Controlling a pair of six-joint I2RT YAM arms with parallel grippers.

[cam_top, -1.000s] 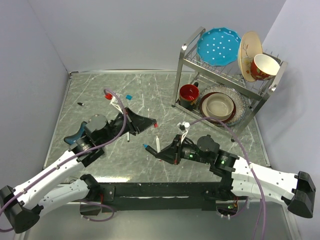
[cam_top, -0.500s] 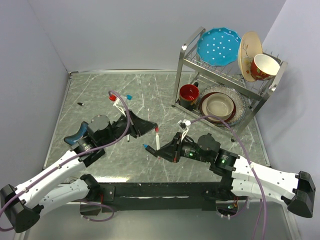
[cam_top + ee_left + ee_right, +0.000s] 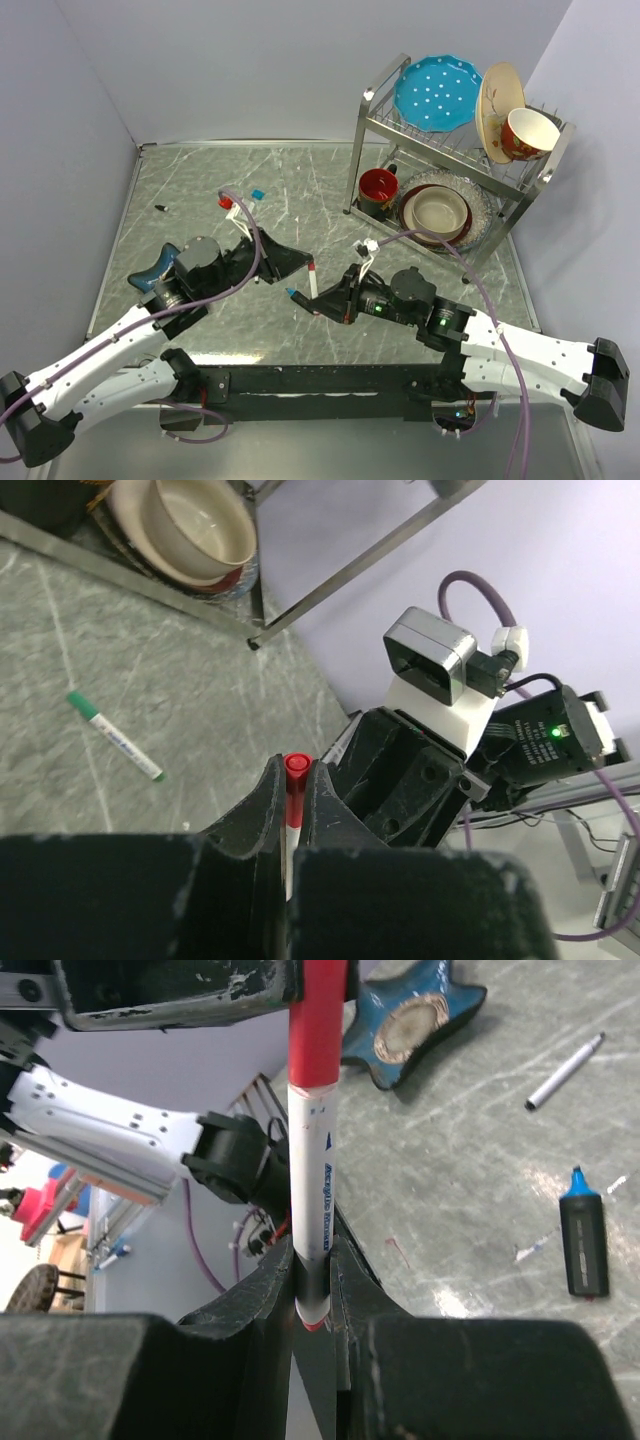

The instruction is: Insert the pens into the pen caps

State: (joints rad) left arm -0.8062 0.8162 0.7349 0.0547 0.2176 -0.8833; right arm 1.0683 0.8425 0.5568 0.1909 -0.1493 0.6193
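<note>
- My right claw [image 3: 312, 1282] is clamped on the lower barrel of the red pen [image 3: 312, 1180], holding it off the desk [image 3: 200, 170].
- The pen's tip end meets the red cap [image 3: 318, 1020], which my left claw [image 3: 296, 780] pinches tight. The two claws are nose to nose.
- I judge this as the capping step for the red pair. I cannot tell whether the cap is fully seated.
- The next move calls for a straight push along the barrel with both claws in line, then one claw letting go.
- Waiting on the desk are the blue marker [image 3: 583, 1240] just beside me, the black-tipped pen [image 3: 565, 1072] and the green pen [image 3: 115, 735].
- Farther back lie the blue cap [image 3: 258, 192] and the black cap [image 3: 160, 208].
</note>
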